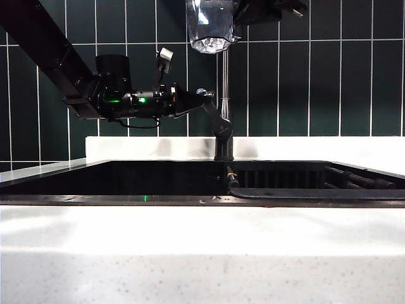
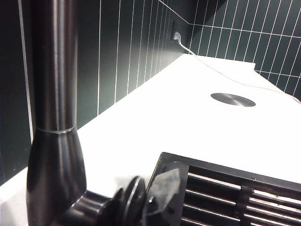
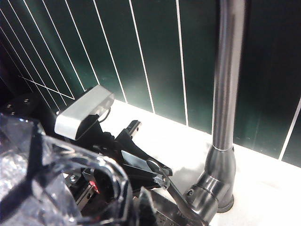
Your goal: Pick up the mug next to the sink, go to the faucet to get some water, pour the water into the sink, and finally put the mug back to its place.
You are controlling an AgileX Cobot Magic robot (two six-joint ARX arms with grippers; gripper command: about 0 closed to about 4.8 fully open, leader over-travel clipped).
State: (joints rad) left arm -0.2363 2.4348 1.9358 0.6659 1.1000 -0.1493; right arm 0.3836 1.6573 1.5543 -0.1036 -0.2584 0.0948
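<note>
While right claw (image 1: 235, 25) holds it, clear faceted mug (image 1: 210, 25), left claw (image 1: 204, 95) at faucet (image 1: 224, 95) lever

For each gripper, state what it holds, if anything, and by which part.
The right gripper holds the mug high beside the faucet; the gripped part is hidden. The left gripper pinches the faucet's lever.

No text, label, brand, number or sign can be read in any view. The green lights on the left arm (image 1: 126, 99), left of centre in the exterior view, carry no lettering, and the camera housing (image 3: 84, 112) in the right wrist view shows no readable marking.
</note>
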